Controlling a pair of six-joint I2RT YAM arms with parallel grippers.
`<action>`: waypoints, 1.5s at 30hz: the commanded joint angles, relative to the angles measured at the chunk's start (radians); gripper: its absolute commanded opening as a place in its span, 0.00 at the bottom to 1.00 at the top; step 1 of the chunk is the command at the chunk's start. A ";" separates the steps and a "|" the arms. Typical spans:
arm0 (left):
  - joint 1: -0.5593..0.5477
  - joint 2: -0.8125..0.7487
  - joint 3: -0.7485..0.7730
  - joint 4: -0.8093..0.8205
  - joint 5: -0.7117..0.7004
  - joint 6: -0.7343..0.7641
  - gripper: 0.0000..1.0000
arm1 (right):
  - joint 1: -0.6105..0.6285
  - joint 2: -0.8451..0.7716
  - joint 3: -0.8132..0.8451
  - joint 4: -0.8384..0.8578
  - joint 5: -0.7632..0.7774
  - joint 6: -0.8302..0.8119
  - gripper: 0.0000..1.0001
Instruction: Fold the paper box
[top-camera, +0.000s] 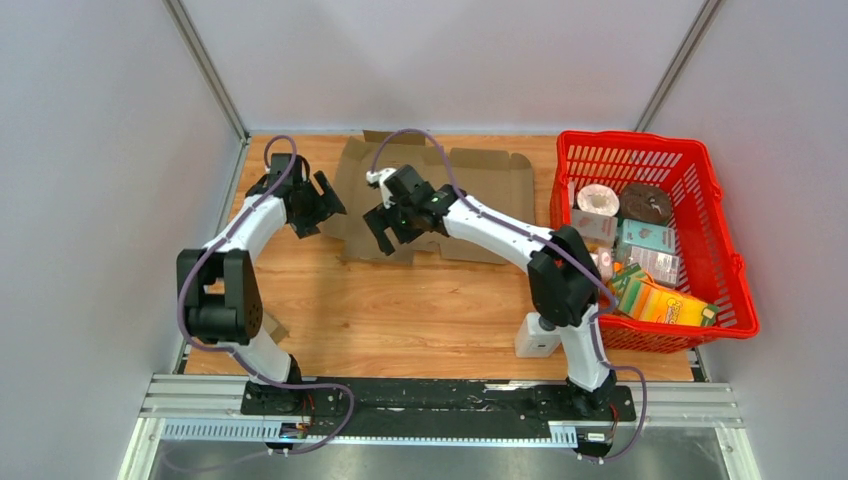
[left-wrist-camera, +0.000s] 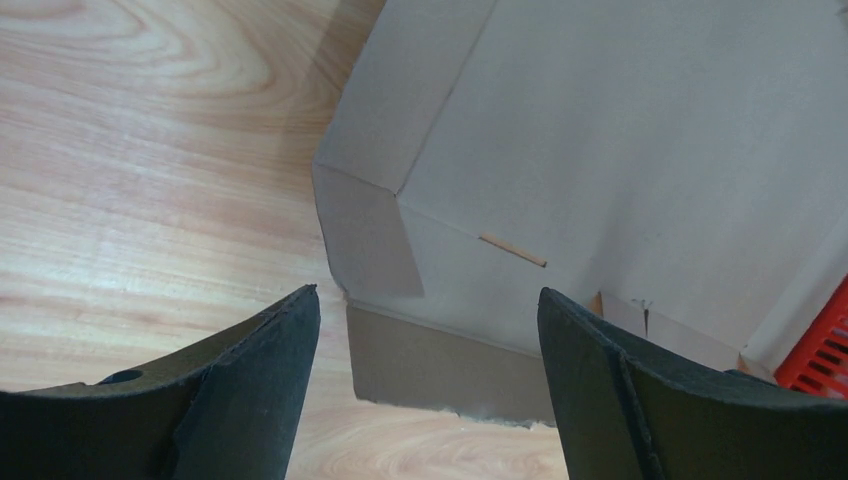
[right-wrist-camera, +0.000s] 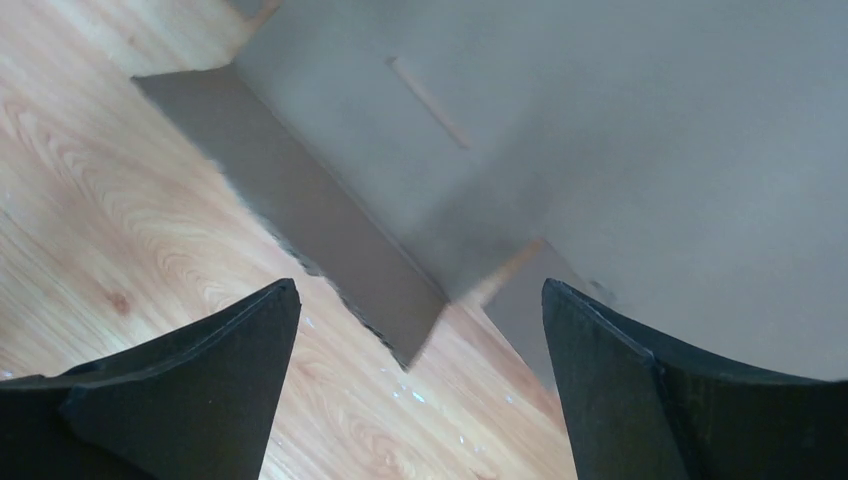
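- Cardboard, flat and unfolded: the paper box (top-camera: 485, 180) lies in the upper centre of the top view, on the wooden table (top-camera: 400, 310).
- My left gripper (top-camera: 322, 207) and right gripper (top-camera: 385, 230) are both spread wide and hold nothing, at its left flaps.
- Risk: a one-sided push could slide the sheet (it looks light) instead of creasing it, or a raised flap could spring back.
- At right, the red basket (top-camera: 735, 300) holds a white roll, a dark disc and several cartons.
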 joint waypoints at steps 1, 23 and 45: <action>0.020 0.084 0.119 0.031 0.034 -0.030 0.88 | 0.038 0.104 0.129 -0.041 -0.054 -0.182 0.93; 0.064 0.052 -0.108 0.160 0.032 -0.104 0.64 | 0.156 0.074 -0.053 0.127 0.101 -0.083 0.19; 0.099 -0.264 -0.165 0.004 0.242 -0.243 0.84 | 0.190 0.075 0.123 0.179 0.081 -0.015 0.06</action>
